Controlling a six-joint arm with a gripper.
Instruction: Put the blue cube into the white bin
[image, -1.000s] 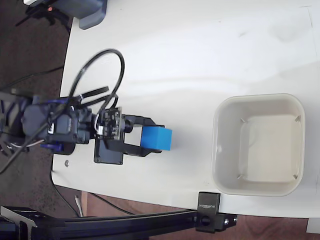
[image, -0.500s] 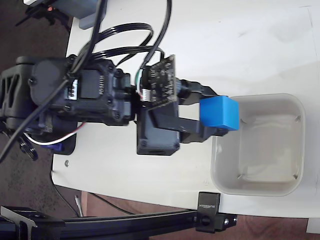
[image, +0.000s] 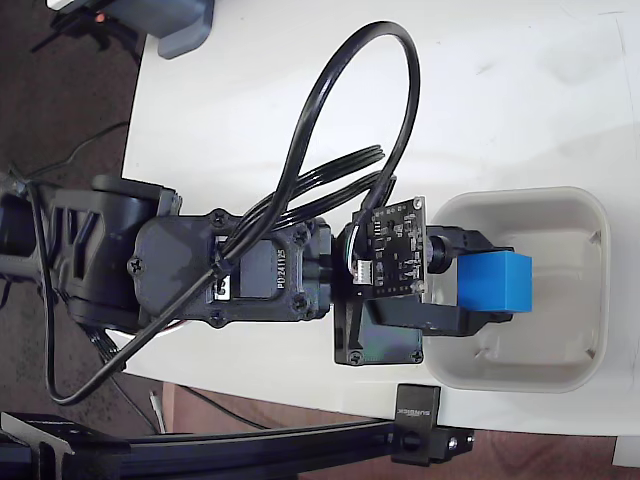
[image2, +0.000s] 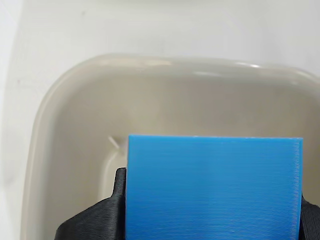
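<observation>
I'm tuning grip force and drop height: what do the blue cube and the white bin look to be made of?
The blue cube looks like 3D-printed plastic, matte: fine parallel lines run across its face in the wrist view. The white bin looks like moulded plastic, cream and slightly glossy: its rounded rim and smooth inner walls catch soft highlights. Neither material can be confirmed by sight alone. The gripper holds the cube above the bin.
</observation>
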